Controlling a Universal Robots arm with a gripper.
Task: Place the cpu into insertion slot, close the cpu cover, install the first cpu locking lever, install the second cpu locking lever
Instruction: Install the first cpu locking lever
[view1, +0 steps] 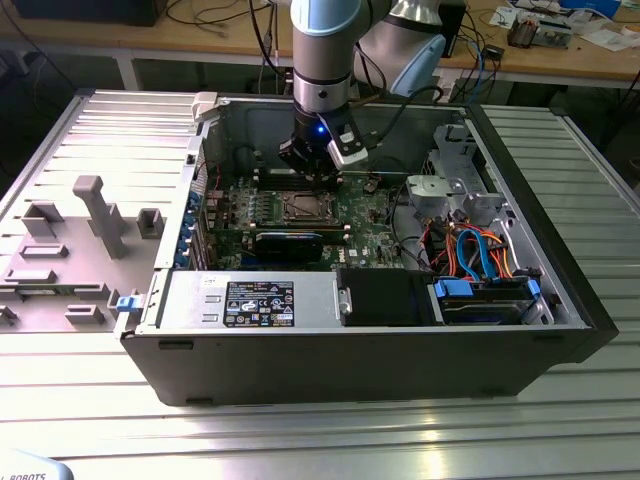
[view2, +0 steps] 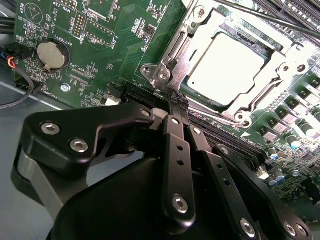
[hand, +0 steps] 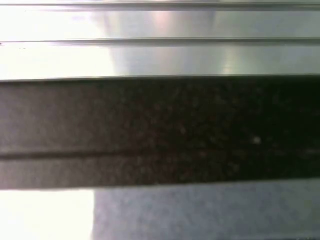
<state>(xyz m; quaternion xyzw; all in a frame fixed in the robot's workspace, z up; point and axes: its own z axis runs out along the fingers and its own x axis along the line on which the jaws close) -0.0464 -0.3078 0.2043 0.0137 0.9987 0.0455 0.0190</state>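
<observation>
Cpu (view2: 226, 67) sits in the insertion slot (view2: 167, 55) under the cpu cover (view2: 280, 70), seen in the second wrist view; my gripper (view2: 178, 101), clenched on nothing, hovers beside it.

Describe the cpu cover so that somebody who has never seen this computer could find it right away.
Look inside the open computer case at the green motherboard. Just past the gripper sits the cpu cover, a shiny square metal frame lying closed around the dull silver cpu, unlike the long black slots beside it.
</observation>
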